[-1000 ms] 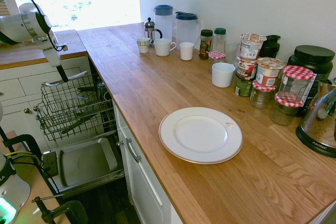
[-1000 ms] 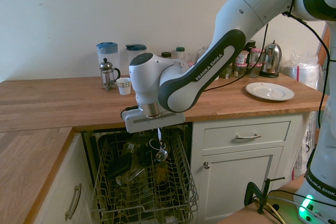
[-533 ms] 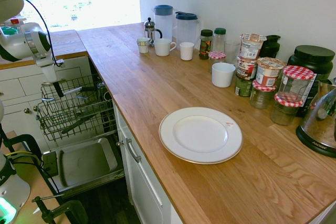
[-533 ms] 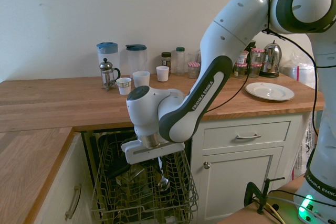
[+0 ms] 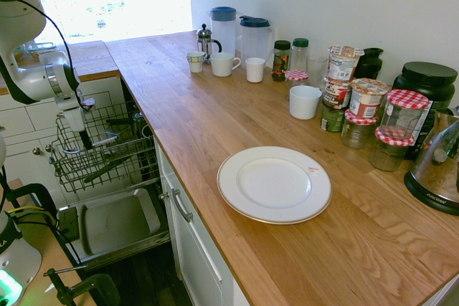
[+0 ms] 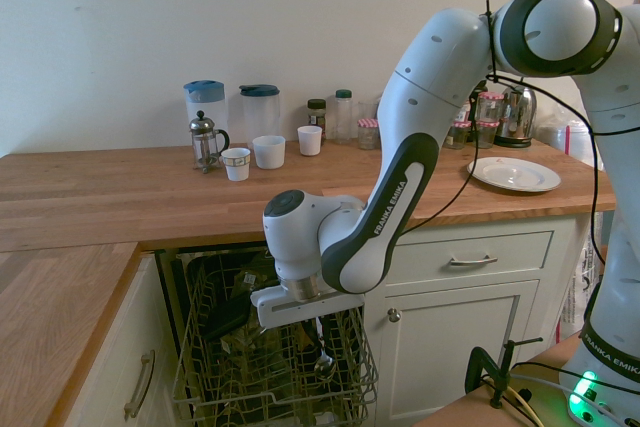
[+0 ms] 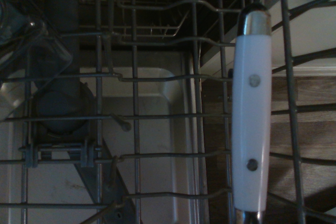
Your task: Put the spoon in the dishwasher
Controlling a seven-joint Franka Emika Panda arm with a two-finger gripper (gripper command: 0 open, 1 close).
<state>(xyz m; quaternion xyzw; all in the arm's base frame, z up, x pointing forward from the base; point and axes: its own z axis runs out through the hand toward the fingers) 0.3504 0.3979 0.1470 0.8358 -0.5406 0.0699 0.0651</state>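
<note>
White arm links ended in the gripper [image 6: 322, 332], which pointed almost straight down into the pulled-out rack [image 6: 275, 367] of the dishwasher [image 5: 115, 223]. Its fingers were pressed together on the spoon [image 6: 322, 359], whose handle lay roughly level, crosswise between them and whose shiny bowl hung low among the rack's wires, near the rack's front corner on the cabinet side. Whether the bowl touched a wire could not be told. In the first exterior view the gripper [image 5: 85, 139] showed as a dark tip inside the wire basket, above the grey inner door panel. The wrist view looked through the grid and showed the held spoon's white handle [image 7: 251, 124] with two rivets and a metal cap, above the wires.

Compared with a second earlier, the gripper had come well down: then it hung above the rack's top edge with the spoon's bowl just at the rim, and now it sat inside the basket with the bowl far lower. The grip on the spoon was unchanged. On the wooden counter [image 5: 237, 120] the white plate [image 5: 274, 184], the mugs and the jars stood as before.
</note>
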